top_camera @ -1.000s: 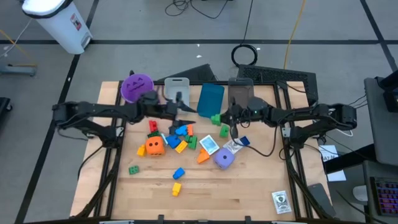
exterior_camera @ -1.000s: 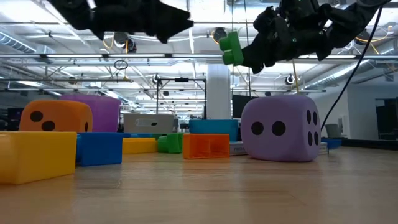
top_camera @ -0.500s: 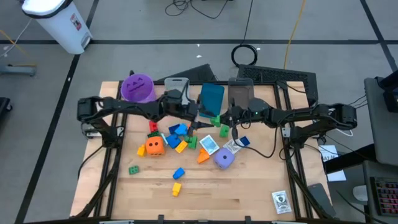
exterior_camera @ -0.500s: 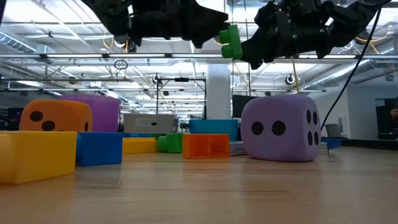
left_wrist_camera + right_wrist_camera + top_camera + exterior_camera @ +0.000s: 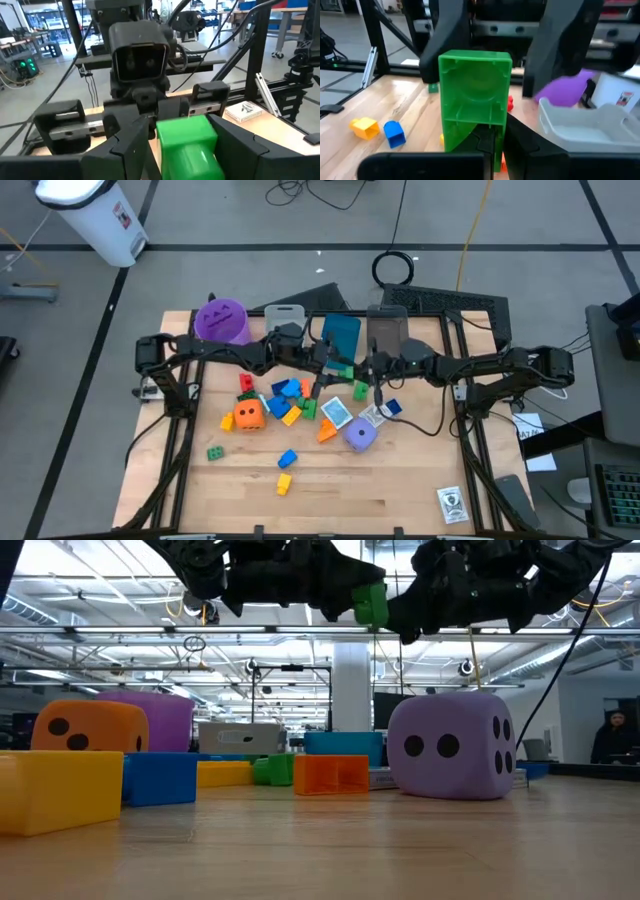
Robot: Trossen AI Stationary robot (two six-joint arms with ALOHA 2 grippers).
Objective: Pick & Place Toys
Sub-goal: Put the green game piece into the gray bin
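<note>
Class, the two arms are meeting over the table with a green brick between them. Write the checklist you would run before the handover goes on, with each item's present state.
1. Right pincer shut on the green brick: ok.
2. Left pincer open, a finger on each side of the brick: ok.
3. Left fingers already pressing the brick: cannot tell.
4. Brick held above the table, away from the toys below: ok.
5. Blue bin near behind the meeting point: ok.

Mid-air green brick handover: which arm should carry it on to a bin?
Likely left. The right gripper holds the green brick; the left gripper sits open around it, ready to close.
</note>
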